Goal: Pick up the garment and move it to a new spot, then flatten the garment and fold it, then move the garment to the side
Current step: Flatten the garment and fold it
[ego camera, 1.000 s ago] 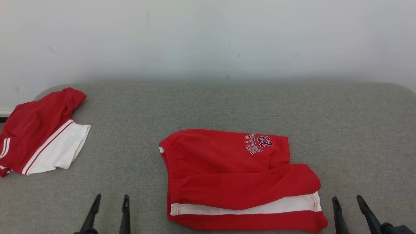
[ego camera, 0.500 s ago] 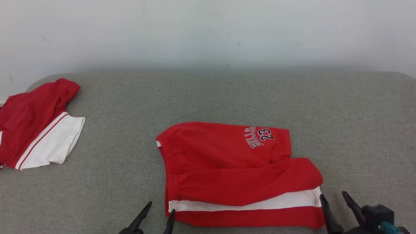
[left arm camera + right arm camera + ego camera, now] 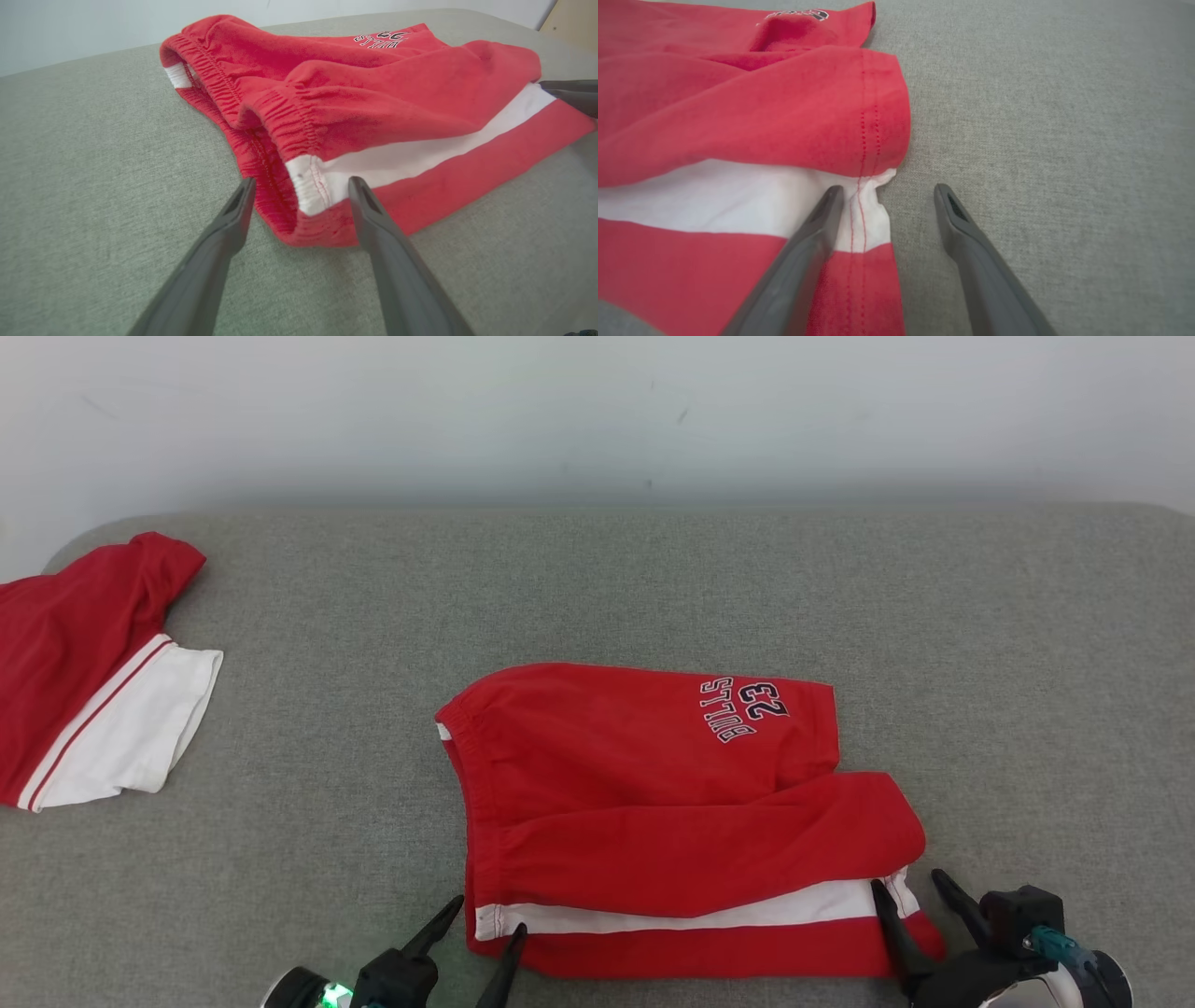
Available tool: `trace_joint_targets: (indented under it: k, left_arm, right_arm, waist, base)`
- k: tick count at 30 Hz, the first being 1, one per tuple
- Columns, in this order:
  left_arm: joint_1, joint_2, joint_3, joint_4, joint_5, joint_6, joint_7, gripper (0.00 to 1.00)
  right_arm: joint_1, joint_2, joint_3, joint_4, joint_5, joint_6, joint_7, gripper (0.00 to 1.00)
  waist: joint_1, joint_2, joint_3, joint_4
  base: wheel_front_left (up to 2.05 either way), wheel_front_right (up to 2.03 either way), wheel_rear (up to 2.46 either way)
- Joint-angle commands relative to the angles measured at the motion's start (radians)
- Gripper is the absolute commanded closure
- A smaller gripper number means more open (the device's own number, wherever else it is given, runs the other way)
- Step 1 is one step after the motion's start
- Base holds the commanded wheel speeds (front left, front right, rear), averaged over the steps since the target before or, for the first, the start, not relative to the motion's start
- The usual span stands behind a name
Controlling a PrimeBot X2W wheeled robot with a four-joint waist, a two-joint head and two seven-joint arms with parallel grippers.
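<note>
Grey fabric worktop [image 3: 653,597], pale wall [image 3: 597,420] behind; red shorts [image 3: 653,803] lie centre-front, part folded; left hand [image 3: 489,914] spread wide astride waistband corner, right hand [image 3: 906,881] spread wide astride hem corner, neither gripping; pinch all layers, lift both corners evenly.

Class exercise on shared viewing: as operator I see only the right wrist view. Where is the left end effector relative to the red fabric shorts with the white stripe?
Observer: The left end effector is open at the elastic waistband corner of the red fabric shorts, with one finger on either side of the white stripe's end.
Operator: Is anything else lying on the surface?
Observer: Yes, a second red and white garment lies at the far left of the grey upholstered surface, apart from the shorts.
</note>
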Motion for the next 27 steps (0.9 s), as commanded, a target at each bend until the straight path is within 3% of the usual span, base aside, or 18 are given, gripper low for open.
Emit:
trace_joint_targets:
  k: [1, 2, 3, 4, 5, 14, 21, 27]
  left_arm:
    - [-0.023, 0.005, -0.011, 0.01, -0.019, 0.002, -0.003, 0.29]
    - [-0.031, 0.006, -0.02, 0.015, -0.027, 0.002, -0.003, 0.62]
    - [-0.039, 0.007, -0.029, 0.02, -0.035, 0.002, -0.003, 0.8]
    - [-0.047, 0.006, -0.036, 0.022, -0.043, 0.002, -0.003, 1.0]
    - [-0.053, 0.007, -0.041, 0.023, -0.048, 0.002, -0.003, 1.0]
    - [-0.026, -0.007, -0.024, -0.022, -0.082, 0.002, -0.003, 1.0]
    - [0.014, -0.008, 0.016, -0.131, -0.08, 0.002, -0.003, 1.0]
    - [-0.076, 0.023, 0.02, -0.196, -0.101, 0.002, -0.003, 1.0]
  right_arm:
    - [-0.019, 0.002, 0.016, 0.018, 0.011, 0.001, -0.005, 0.0]
    - [-0.027, 0.005, 0.028, 0.031, 0.019, 0.001, -0.005, 0.15]
    - [-0.035, 0.008, 0.039, 0.042, 0.026, 0.001, -0.006, 0.53]
    - [-0.043, 0.011, 0.052, 0.045, 0.032, 0.001, -0.009, 0.84]
    - [-0.052, 0.011, 0.058, 0.045, 0.039, 0.001, -0.018, 1.0]
    - [-0.026, -0.02, 0.059, -0.003, 0.07, 0.001, -0.047, 1.0]
    - [0.063, -0.038, -0.019, -0.233, 0.038, 0.001, -0.046, 1.0]
    - [0.024, -0.046, -0.035, -0.36, 0.06, 0.001, -0.044, 1.0]
  waist:
    - [-0.0001, -0.0001, 0.007, 0.003]
    - [-0.0001, -0.0001, 0.01, 0.004]
    - [-0.0001, -0.0001, 0.012, 0.005]
    - [-0.0001, -0.0001, 0.014, 0.006]
    - [-0.0001, -0.0001, 0.016, 0.008]
    - [-0.0001, -0.0001, -0.005, 0.013]
    - [-0.0001, -0.0001, -0.023, -0.001]
    - [-0.0001, -0.0001, -0.013, -0.019]
  base:
    - [0.0, 0.0, 0.0]
    - [0.0, 0.0, 0.0]
    - [0.0, 0.0, 0.0]
    - [0.0, 0.0, 0.0]
    - [0.0, 0.0, 0.0]
    - [0.0, 0.0, 0.0]
    - [0.0, 0.0, 0.0]
    - [0.0, 0.0, 0.0]
